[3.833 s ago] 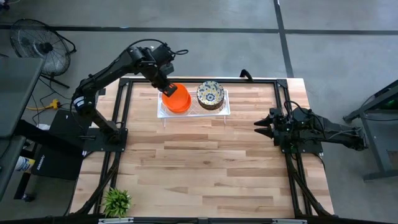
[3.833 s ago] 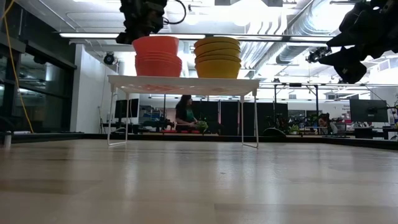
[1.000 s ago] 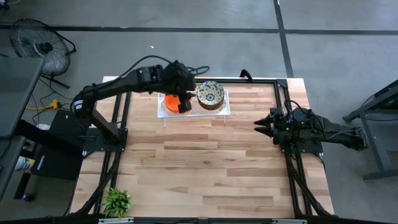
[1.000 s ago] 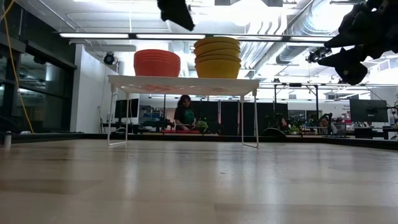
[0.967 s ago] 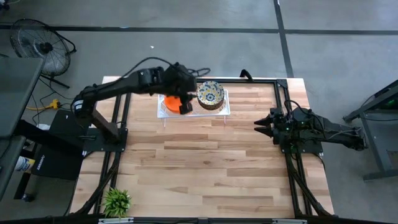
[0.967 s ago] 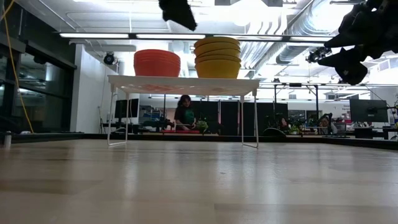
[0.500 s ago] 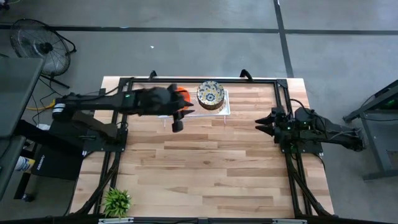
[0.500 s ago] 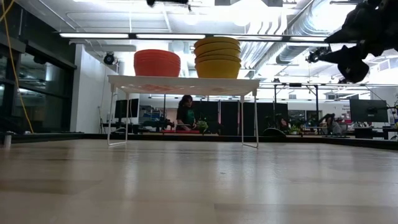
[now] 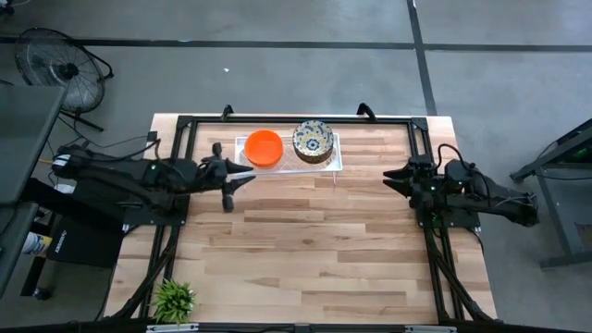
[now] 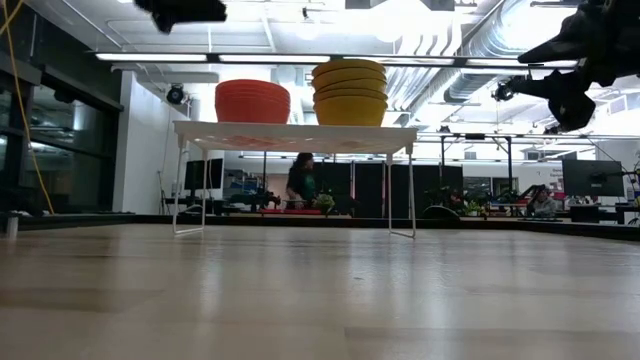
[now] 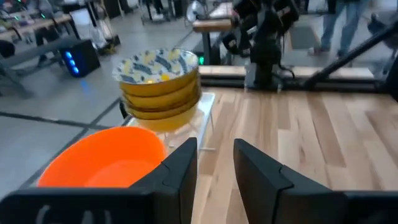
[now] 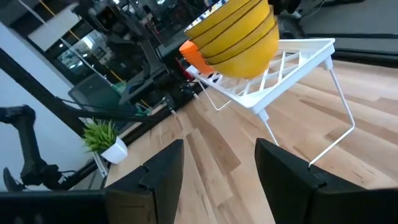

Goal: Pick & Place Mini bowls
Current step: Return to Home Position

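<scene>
Withdrawn from the white shelf (image 9: pixel 335 165), the left gripper (image 9: pixel 233 181) is hanging near the left edge of the table (image 9: pixel 305 268), jaws apart, empty; the right gripper (image 9: pixel 393 178) is waiting opposite, jaws apart. Orange bowls (image 9: pixel 264 148) and patterned bowls (image 9: pixel 313 141) are sitting stacked on that shelf: placing looks done.

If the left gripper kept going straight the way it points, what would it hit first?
Likely the front edge of the white shelf, right beside the orange bowl stack; the left gripper may narrowly clear it, since depth and height are unclear.
</scene>
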Tool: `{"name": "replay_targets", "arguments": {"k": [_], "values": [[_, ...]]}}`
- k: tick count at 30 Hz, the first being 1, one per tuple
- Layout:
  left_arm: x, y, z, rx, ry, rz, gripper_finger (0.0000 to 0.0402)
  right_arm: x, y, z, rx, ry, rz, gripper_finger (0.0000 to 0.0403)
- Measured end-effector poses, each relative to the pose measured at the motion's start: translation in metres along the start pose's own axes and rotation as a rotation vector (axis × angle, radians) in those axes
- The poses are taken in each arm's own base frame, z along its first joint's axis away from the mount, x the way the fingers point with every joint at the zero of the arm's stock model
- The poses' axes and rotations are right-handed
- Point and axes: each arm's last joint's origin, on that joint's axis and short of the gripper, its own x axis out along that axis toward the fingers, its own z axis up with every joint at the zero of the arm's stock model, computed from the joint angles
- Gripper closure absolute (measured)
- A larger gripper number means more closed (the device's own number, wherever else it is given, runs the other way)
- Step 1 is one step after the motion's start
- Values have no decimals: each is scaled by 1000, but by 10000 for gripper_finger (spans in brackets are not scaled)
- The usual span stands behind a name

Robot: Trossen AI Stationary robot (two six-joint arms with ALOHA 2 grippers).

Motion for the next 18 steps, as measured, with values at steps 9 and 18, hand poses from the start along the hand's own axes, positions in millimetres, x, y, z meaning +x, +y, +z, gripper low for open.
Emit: {"name": "replay_targets", "arguments": {"k": [9, 18], "values": [[-20, 12, -48, -45, -64, -5, 300, 0, -1, 1, 76, -31, -35, 217], [-51, 27, -71, -58, -180, -29, 300, 7, 7, 16, 63, -196, -29, 217]]}}
